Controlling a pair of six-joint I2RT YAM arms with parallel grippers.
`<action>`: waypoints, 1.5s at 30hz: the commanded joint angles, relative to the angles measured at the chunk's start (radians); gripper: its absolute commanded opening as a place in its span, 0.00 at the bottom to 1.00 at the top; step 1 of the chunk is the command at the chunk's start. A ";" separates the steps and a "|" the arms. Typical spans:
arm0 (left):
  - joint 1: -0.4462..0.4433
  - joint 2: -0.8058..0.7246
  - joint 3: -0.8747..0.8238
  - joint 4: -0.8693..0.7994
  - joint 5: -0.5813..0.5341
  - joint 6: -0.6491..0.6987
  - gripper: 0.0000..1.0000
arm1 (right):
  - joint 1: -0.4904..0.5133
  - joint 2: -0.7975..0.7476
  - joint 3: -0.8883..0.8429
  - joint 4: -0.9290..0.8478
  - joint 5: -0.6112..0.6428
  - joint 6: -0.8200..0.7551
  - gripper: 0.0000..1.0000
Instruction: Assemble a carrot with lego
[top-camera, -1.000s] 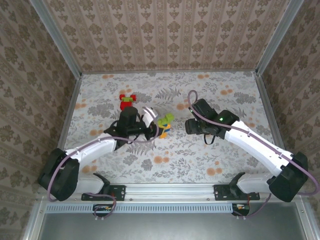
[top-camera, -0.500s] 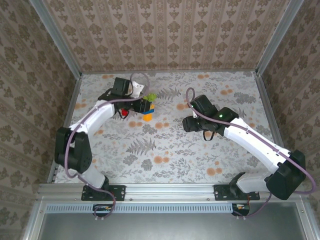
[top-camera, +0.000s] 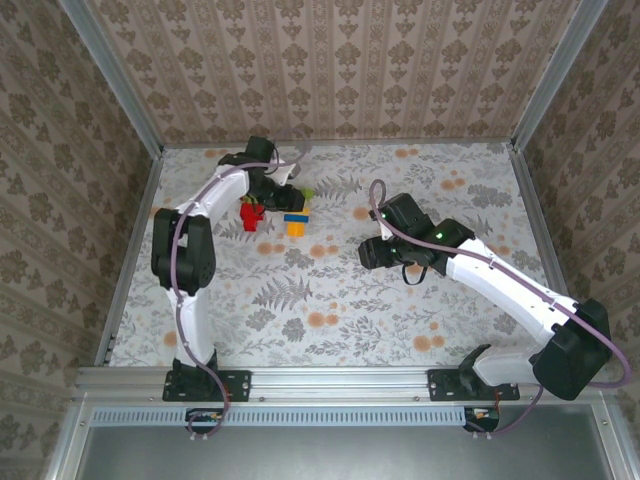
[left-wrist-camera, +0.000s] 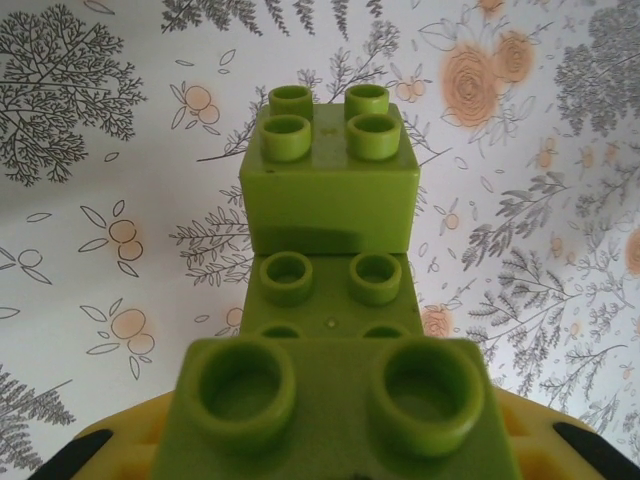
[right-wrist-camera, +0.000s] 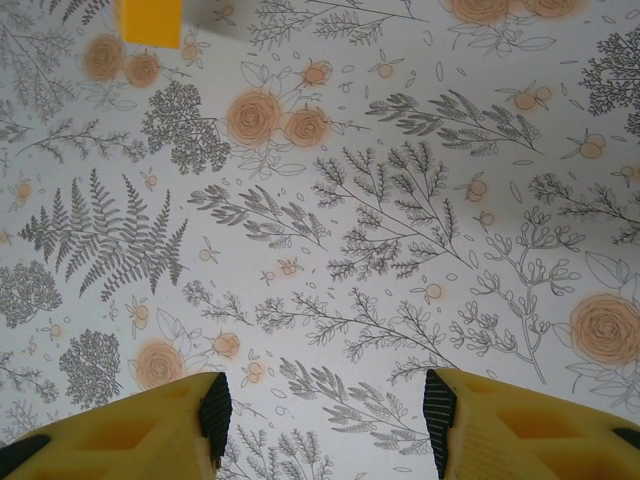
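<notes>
- Walls (top-camera: 330, 70) with brown patterned wallpaper close in a table (top-camera: 470, 170), which is covered with a cloth of grey ferns and orange flowers.
- The left arm reaches far out toward the far left corner of the table. The left gripper (top-camera: 287, 192) is closed on the green end of the carrot (top-camera: 296, 229).
- In the left wrist view, its yellow fingers (left-wrist-camera: 120, 450) press a green brick (left-wrist-camera: 335, 400) from both sides, and more green bricks (left-wrist-camera: 330, 185) stick out beyond it. I think the green end is gripped because this leaves the orange body free.
- From above, the carrot shows green next to the gripper, then a blue brick (top-camera: 296, 215), then orange toward the near edge. I cannot tell whether the orange end touches the table or hangs just over it.
- Red bricks (top-camera: 250, 214) with a small green piece lie just beside the carrot, on its left. Probably the carrot is held here so that it can be set down or joined with them.
- The right gripper (top-camera: 372, 252) hovers near the middle of the table, well apart from the carrot. Its jaws are half wide, with nothing between the fingers (right-wrist-camera: 150, 430). It looks placed there to stay out of the way of the left arm.
</notes>
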 joint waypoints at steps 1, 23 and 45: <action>0.009 0.044 0.072 -0.076 -0.002 0.011 0.34 | -0.004 -0.029 -0.021 0.017 -0.029 -0.010 0.56; 0.060 0.243 0.249 -0.107 0.052 0.024 0.39 | -0.003 0.010 -0.028 0.031 -0.037 -0.012 0.56; 0.078 0.277 0.267 -0.102 0.087 0.025 0.58 | -0.002 0.021 -0.033 0.034 -0.031 -0.012 0.56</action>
